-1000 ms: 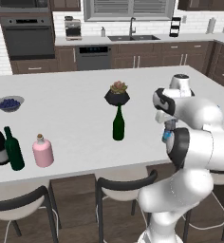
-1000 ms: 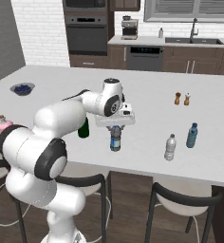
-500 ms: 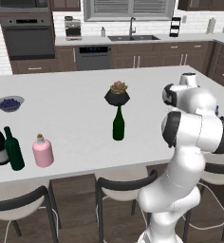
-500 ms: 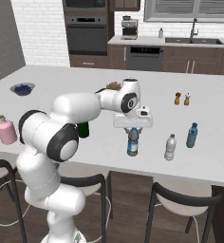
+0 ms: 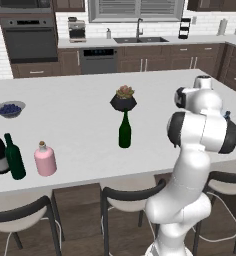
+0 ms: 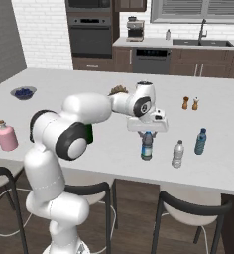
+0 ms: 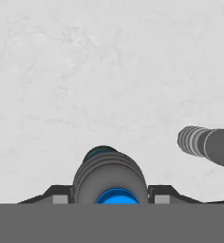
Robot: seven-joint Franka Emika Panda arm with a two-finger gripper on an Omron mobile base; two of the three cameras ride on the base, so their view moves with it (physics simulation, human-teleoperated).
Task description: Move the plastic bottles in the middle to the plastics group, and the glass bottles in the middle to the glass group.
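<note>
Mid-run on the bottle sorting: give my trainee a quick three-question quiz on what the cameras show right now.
1. True or false: the gripper is shut on the blue-capped water bottle.
2. Which bottle stands nearest to that one: A) pale grey clear bottle, B) pink bottle?
3. What stands just behind the slim green wine bottle on the counter?

Key: 1 true; 2 A; 3 a potted plant.

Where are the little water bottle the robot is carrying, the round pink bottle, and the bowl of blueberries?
small water bottle [image 6: 146, 148]: right base view, on its blue label band, beneath the hand.
pink bottle [image 5: 45, 161]: left base view, on its round body.
bowl of blueberries [image 5: 9, 108]: left base view, on the berries inside.
</note>
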